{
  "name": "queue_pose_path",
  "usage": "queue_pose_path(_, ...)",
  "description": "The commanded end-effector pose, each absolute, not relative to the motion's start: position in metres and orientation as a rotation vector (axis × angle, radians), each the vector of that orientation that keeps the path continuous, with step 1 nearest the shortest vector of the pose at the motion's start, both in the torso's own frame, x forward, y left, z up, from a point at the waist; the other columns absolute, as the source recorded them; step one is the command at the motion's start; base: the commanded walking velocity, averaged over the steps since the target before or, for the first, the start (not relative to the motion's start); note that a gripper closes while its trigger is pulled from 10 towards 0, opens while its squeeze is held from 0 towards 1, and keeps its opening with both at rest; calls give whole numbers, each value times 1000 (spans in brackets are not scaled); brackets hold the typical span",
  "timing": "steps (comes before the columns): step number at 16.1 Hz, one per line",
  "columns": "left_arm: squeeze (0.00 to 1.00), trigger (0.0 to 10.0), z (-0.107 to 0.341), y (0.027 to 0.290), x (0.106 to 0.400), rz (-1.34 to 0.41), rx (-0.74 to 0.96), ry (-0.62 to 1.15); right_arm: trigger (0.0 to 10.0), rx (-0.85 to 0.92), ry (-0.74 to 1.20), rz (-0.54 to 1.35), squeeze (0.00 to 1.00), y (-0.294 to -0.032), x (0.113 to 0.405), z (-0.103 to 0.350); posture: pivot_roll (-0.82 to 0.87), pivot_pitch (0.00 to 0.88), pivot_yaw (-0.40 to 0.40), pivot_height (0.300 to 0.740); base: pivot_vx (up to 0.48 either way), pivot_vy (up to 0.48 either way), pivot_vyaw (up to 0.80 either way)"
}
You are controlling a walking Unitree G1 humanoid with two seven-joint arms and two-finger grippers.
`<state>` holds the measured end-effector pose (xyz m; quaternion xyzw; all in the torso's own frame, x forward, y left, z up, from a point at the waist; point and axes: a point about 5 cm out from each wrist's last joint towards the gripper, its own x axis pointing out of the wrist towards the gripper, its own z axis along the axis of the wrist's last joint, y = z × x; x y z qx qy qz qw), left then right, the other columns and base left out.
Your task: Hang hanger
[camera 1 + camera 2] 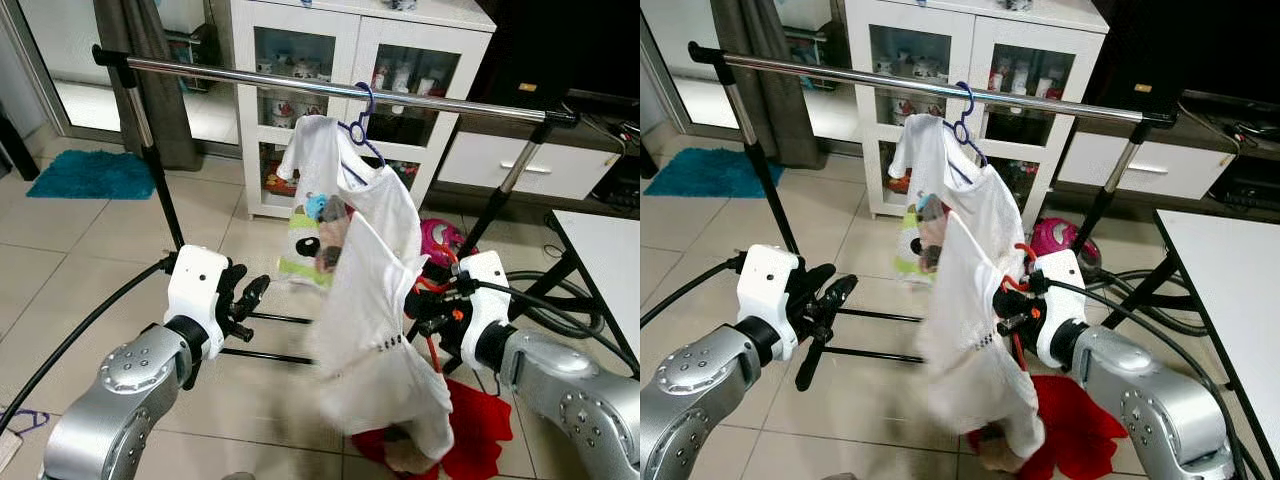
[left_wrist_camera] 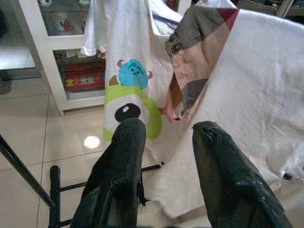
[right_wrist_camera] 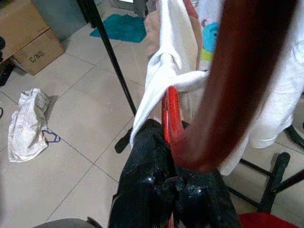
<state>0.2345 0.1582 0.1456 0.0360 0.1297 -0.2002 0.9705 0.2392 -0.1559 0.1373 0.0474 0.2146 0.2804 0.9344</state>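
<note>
Below the chrome rail (image 1: 330,88) of a clothes rack, my right gripper (image 1: 1012,305) is clamped on a red hanger (image 3: 170,113), its two black fingers pressed together around the hanger's neck. A white garment (image 1: 375,330) is draped over that hanger and hangs in folds in front of the gripper, well short of the rail and lower than it. My right arm (image 1: 560,385) reaches in from the right side, just beside the rack's slanted right leg (image 1: 505,190).

On the rail itself a blue hanger (image 1: 362,125) is hooked near the middle, carrying a white T-shirt (image 1: 320,160) with a cartoon print in green and blue (image 2: 130,102); the garment I hold overlaps that shirt's lower edge from the front.

My left gripper (image 1: 245,300) hovers to the left of the clothing with its fingers (image 2: 118,175) spread apart and nothing between them, pointing at the hanging cloth without touching it.

On the tiled floor (image 1: 90,240) under the held garment lies a red cloth (image 1: 480,425). A pink object (image 1: 440,238) sits behind the rack's right leg, and a white glass-door cabinet (image 1: 350,60) stands behind the rail. A teal mat (image 1: 90,173) lies far left near the doorway, a white table edge (image 1: 1230,280) shows on the right, and a crumpled white cloth (image 3: 26,124) and a cardboard box (image 3: 28,42) sit on the floor in the right wrist view.
</note>
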Motion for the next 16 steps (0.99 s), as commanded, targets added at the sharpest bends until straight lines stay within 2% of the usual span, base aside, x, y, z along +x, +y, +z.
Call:
queue_pose_path(1, 0, 10000, 145, 155, 233, -412, 74, 260, 10000, 86, 405, 567, 0, -160, 243, 144, 108, 24, -90, 740, 0, 0, 0)
queue_pose_path(5, 0, 10000, 148, 159, 235, -418, 75, 252, 10000, 63, 368, 634, 0, -167, 251, 156, 108, 25, -82, 740, 0, 0, 0)
queue_pose_path(11, 0, 10000, 153, 162, 237, -434, 94, 231, 10000, 35, 332, 848, 0, -166, 258, 180, 88, 15, -74, 740, 0, 0, 0)
queue_pose_path(16, 0, 10000, 169, 165, 234, -541, 128, 162, 10000, -31, 279, 962, 0, -176, 267, 200, 90, 0, -78, 740, 0, 0, 0)
